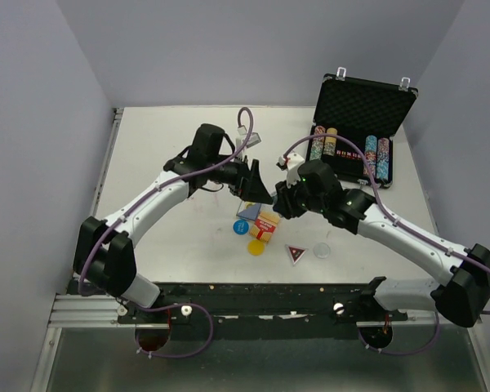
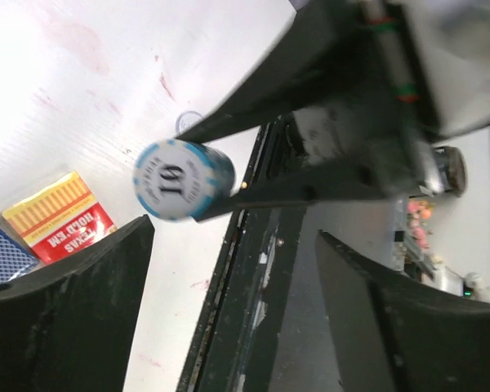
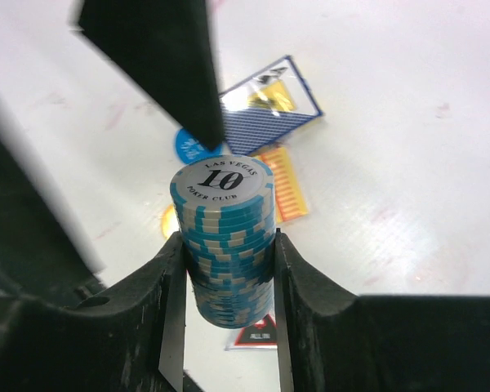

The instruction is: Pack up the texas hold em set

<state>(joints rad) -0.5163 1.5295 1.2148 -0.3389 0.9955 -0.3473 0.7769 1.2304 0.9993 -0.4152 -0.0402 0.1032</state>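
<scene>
Right end effector (image 3: 227,255) clamps the blue chip stack (image 3: 222,214) by its sides; hold that squeeze steady while carrying it to the far-right case (image 1: 361,102).

A robotics lab cell: plain grey walls (image 1: 229,49) enclose a white table (image 1: 167,135) with a mounting rail (image 1: 82,309).

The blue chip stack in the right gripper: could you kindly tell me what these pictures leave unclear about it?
- Right wrist view: the blue chip stack, clamped in the right gripper, darkens at its base; chip count unreadable.
- Top view: too small and hidden where the left gripper meets the right one.
- Left wrist view: blurred; only its top face and part of its side show.
</scene>
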